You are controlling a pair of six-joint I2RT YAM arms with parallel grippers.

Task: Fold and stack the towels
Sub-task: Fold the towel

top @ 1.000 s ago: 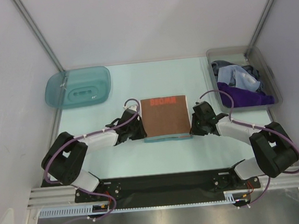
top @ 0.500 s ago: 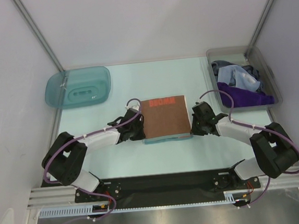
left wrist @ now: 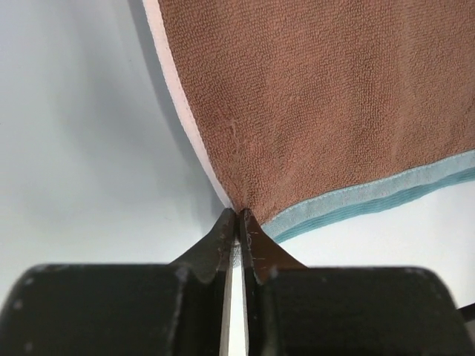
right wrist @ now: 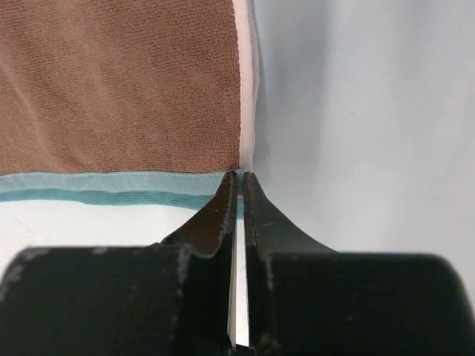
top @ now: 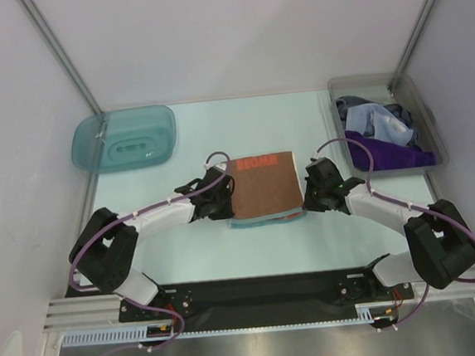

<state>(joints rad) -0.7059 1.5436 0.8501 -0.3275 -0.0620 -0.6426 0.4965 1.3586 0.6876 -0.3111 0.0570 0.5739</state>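
Nothing lies between the arms and the brown towel, which rests flat mid-table with its red print at the far edge and a teal hem along the near one. The left gripper is pressed together on the towel's near-left corner, and the right gripper pinches the near-right corner, a sliver of pale edge between its tips. A second ago both sets of jaws stood a little apart at those corners; since then they have closed, the left gripper has moved slightly farther in, and the towel now sits a touch skewed. The teal tray lies at the far left. The bin at the far right holds crumpled purple, pale blue and grey-blue towels.
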